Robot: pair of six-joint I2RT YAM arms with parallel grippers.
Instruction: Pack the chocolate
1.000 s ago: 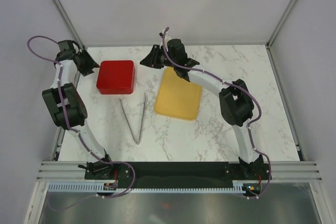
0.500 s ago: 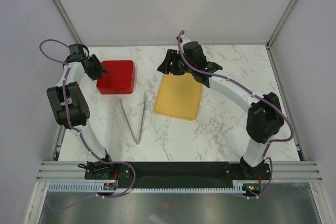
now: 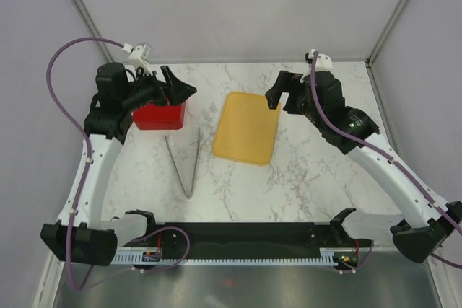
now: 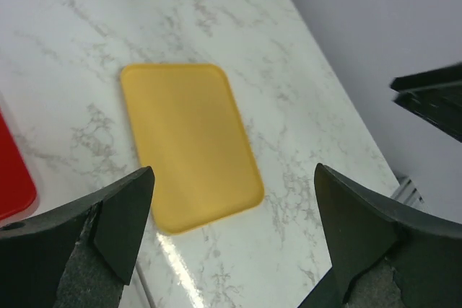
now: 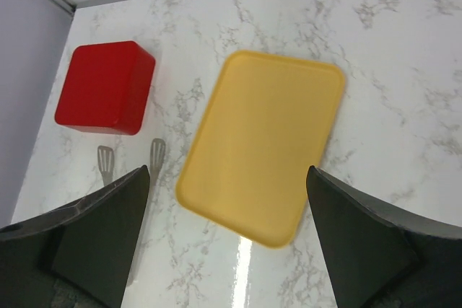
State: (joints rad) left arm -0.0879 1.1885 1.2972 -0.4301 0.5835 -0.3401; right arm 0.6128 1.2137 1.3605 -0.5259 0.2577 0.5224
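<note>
Marble table (image 3: 310, 171): white, grey-veined | Yellow tray (image 3: 245, 129): flat, bare, mid-table | Red box (image 3: 160, 115): round-cornered, left of tray, well apart | Metal tongs (image 3: 185, 160): flat between box and tray, arms spread, tips toward far edge

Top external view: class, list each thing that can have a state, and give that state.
Red box: closed.
Yellow tray: empty, lying flat.
Tongs: lying loose, arms spread.
Left claw: open, empty.
Right claw: open, empty.
</note>
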